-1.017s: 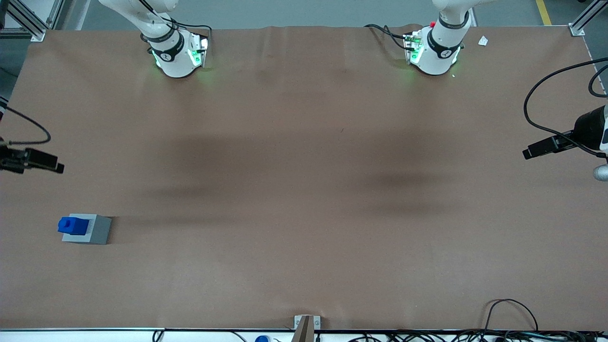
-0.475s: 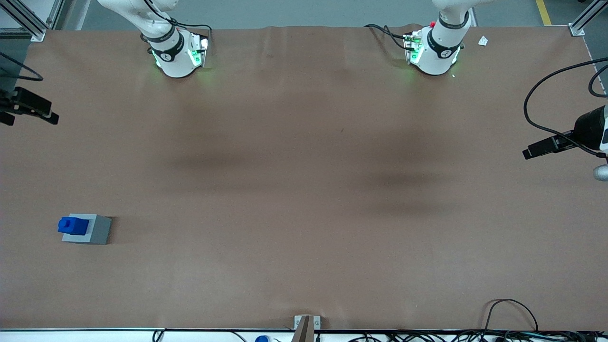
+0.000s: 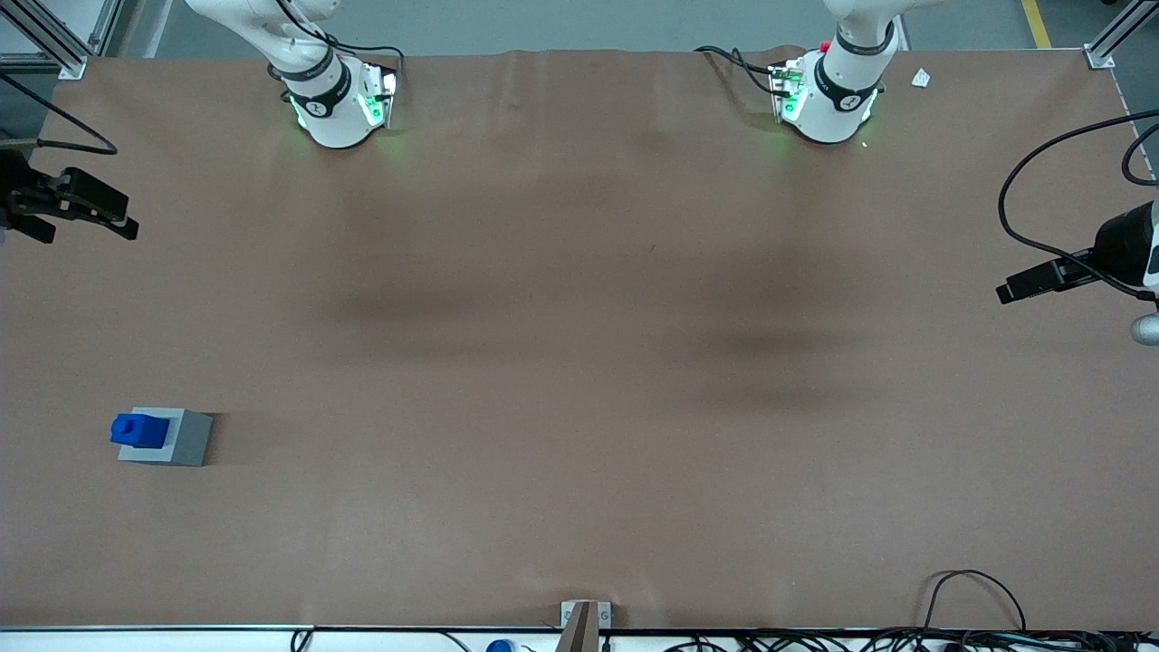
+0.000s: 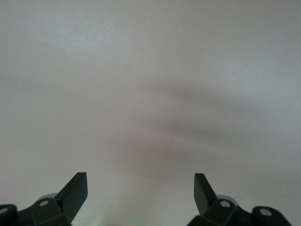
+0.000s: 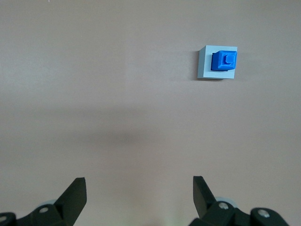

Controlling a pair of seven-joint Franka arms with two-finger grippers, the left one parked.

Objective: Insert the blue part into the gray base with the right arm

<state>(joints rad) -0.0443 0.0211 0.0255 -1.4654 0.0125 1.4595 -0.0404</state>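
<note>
as the blue part (image 3: pixel 138 430) sits on top of the gray base (image 3: pixel 177 438), toward one edge of the block's top instead of centred, the insertion looks made, though how deep it is seated cannot be told. this pair rests on the brown bench (image 3: pixel 579 362) at the working arm's end, nearer the front camera than both arm bases. the right arm's gripper (image 3: pixel 86 210) hangs at the edge of the front view, well apart from the pair and farther from the front camera than it. its jaws are spread wide and hold nothing, as the wrist view shows with the fingertips (image 5: pixel 75 193) apart over bare bench. that view takes in both blocks (image 5: pixel 223 61) from above, so the raised, clear position probably serves to leave them undisturbed. judgement: task essentially complete.
</note>
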